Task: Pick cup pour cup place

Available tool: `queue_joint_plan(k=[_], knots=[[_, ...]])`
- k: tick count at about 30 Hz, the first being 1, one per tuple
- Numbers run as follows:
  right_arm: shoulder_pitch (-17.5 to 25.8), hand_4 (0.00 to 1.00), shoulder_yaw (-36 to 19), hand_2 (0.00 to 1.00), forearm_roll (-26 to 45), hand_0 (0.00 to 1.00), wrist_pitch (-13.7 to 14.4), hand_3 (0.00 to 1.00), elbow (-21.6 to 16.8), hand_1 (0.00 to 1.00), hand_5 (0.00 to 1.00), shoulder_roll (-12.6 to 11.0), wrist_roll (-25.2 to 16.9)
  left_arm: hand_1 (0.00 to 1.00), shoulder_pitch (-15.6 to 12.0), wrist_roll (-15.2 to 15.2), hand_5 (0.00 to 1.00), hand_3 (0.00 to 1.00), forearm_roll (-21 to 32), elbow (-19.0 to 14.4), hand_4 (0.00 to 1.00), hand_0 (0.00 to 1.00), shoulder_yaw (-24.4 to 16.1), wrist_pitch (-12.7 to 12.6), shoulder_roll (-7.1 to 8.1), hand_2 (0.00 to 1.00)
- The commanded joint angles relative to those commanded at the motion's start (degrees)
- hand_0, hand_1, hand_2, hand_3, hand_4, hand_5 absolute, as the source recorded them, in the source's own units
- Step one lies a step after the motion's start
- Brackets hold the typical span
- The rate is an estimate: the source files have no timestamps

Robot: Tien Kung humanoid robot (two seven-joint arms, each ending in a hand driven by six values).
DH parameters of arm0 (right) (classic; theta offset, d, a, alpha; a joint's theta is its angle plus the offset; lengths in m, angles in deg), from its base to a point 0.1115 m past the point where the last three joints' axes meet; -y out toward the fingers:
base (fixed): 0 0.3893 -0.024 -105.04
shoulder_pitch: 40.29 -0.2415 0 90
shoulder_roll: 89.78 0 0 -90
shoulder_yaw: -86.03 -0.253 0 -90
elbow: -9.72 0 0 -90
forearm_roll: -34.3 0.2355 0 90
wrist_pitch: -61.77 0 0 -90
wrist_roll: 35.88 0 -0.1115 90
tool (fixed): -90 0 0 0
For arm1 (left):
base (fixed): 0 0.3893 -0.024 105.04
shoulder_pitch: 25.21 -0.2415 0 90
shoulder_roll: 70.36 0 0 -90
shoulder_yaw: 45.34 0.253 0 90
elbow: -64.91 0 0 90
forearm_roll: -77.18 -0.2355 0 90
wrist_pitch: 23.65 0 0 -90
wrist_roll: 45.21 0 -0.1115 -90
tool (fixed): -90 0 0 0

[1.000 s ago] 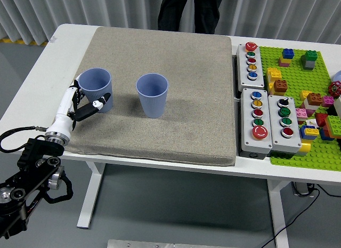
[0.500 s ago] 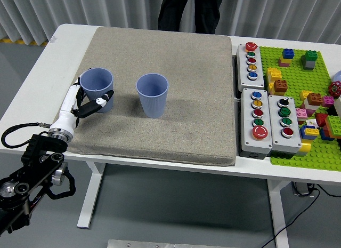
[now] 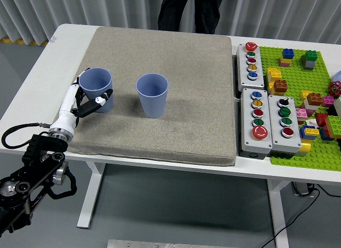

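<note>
From the head view, my left hand wraps the left blue cup, thumb across its front wall and fingers behind its far side, so I judge it clamped on. The cup stands upright on the grey mat. The second blue cup stands upright to my hand's right, nearby with bare mat between; nothing blocks that path. Button boxes sit well beyond it.

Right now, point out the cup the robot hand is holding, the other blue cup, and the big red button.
Held cup (image 3: 96, 81), head view, on its rim.
Other blue cup (image 3: 152, 98), head view, on its side wall.
Big red button (image 3: 259, 133), head view, on its cap.
Left robot hand (image 3: 88, 103), head view, on its middle.
</note>
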Motion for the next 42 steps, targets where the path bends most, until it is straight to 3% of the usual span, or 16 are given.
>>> queue_joint_plan(k=[1, 6, 7, 9, 12, 13, 18, 19, 29, 33, 42], knots=[[0.0, 0.002, 0.03, 0.602, 0.05, 0.692, 0.0, 0.588, 0.0, 0.668, 0.082, 0.0, 0.01, 0.755, -0.05, 0.03, 0.303, 0.998, -0.31, -0.12, 0.827, 0.792, 0.12, -0.12, -0.07, 0.907], [-0.01, 0.002, -0.01, 0.602, -0.11, 0.692, -0.04, 0.588, 0.0, 0.668, 0.082, -0.03, 0.02, 0.755, -0.12, 0.01, 0.303, 0.998, -0.7, -0.17, 0.827, 0.792, 0.59, -1.04, -0.34, 0.907], [0.0, 0.002, 0.01, 0.601, -0.12, 0.692, -0.05, 0.588, 0.0, 0.668, 0.08, -0.04, 0.01, 0.727, -0.14, -0.02, 0.296, 0.973, -0.7, -0.17, 0.822, 0.773, 0.78, -1.2, -0.44, 0.833], [0.0, 0.002, 0.02, 0.601, -0.13, 0.692, -0.05, 0.588, 0.0, 0.668, 0.08, -0.05, 0.01, 0.727, -0.15, -0.03, 0.296, 0.973, -0.7, -0.17, 0.822, 0.773, 0.95, -1.32, -0.52, 0.833], [0.12, 0.002, -0.07, 0.601, -0.32, 0.692, -0.1, 0.588, 0.0, 0.668, 0.08, -0.03, 0.04, 0.727, -0.38, -0.68, 0.296, 0.973, 0.11, 0.01, 0.822, 0.773, 1.69, -3.3, -0.86, 0.833], [0.16, 0.002, -0.1, 0.601, -0.37, 0.692, -0.1, 0.587, 0.0, 0.668, 0.081, -0.01, 0.04, 0.645, -0.44, -0.88, 0.263, 0.831, 0.33, 0.06, 0.78, 0.671, 1.78, -3.88, -0.93, 0.711], [0.24, 0.002, -0.2, 0.601, -0.66, 0.692, -0.17, 0.587, 0.0, 0.668, 0.081, -0.02, 0.08, 0.645, -0.63, -2.41, 0.263, 0.831, 2.06, -0.03, 0.78, 0.671, 2.55, -7.91, -1.19, 0.711], [0.23, 0.002, -0.21, 0.6, -0.69, 0.692, -0.19, 0.587, 0.0, 0.667, 0.078, -0.03, 0.09, 0.534, -0.63, -2.76, 0.22, 0.63, 2.23, -0.11, 0.722, 0.573, 2.79, -8.83, -1.23, 0.542], [0.53, 0.002, -0.22, 0.6, -0.91, 0.692, -0.28, 0.587, 0.0, 0.667, 0.076, 0.02, 0.16, 0.534, -1.42, -3.84, 0.226, 0.618, 0.42, -1.6, 0.733, 0.562, 4.23, -11.45, -1.57, 0.538], [0.61, 0.002, -0.26, 0.599, -0.92, 0.691, -0.28, 0.586, 0.0, 0.667, 0.072, 0.02, 0.13, 0.513, -1.73, -5.37, 0.208, 0.57, 1.12, -2.66, 0.701, 0.545, 4.69, -13.88, -1.74, 0.522], [0.29, 0.002, -0.12, 0.599, -0.52, 0.692, -0.2, 0.586, 0.0, 0.666, 0.068, -0.03, 0.1, 0.515, -1.54, -6.05, 0.175, 0.555, 0.63, -3.2, 0.667, 0.51, 4.69, -14.96, -1.81, 0.52]])
